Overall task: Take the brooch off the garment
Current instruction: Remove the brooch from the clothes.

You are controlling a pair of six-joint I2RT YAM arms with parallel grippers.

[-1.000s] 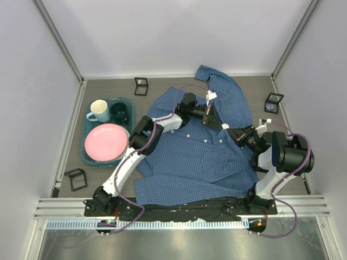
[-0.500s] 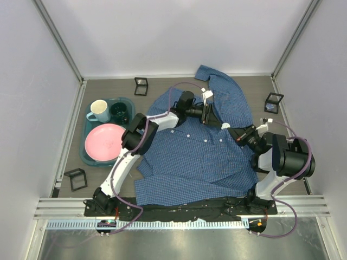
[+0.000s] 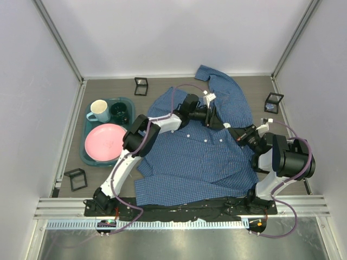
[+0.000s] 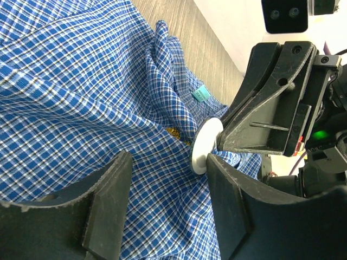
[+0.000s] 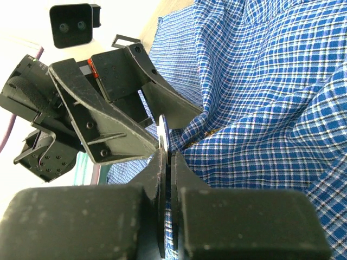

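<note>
Where the surface (image 3: 108,89) meets the left wall sits a teal tray (image 3: 84,154) with a white mug (image 3: 98,110), a dark green cup (image 3: 119,113) and a pink plate (image 3: 107,141). Small black frames stand near the tray and at the far edge.

Left arm (image 3: 123,165): base at near left, lower link slanting up and away to a bent elbow, forearm running right over the upper part of the garment (image 3: 195,157). Left fingers (image 4: 108,206) are spread apart and grip nothing. They hang just above the checked cloth, one on each side of a raised fold.

The garment lies spread across the middle of the surface, buttons up, one sleeve reaching toward the far edge.

The brooch (image 4: 205,146), a white round disc, sits on the bunched fold in the garment's upper right part, close to a small teal label (image 4: 201,93). It is just beyond the left fingertips and is still attached to the cloth. A yellowish speck shows on the cloth beside it; I cannot tell what it is.

Right arm (image 3: 290,157): base at near right, bulky joints folded close above it, forearm pointing left and away onto the shirt, meeting the left wrist almost head-on. Right fingers (image 5: 154,170) are closed tight, pinching the disc's thin edge.
</note>
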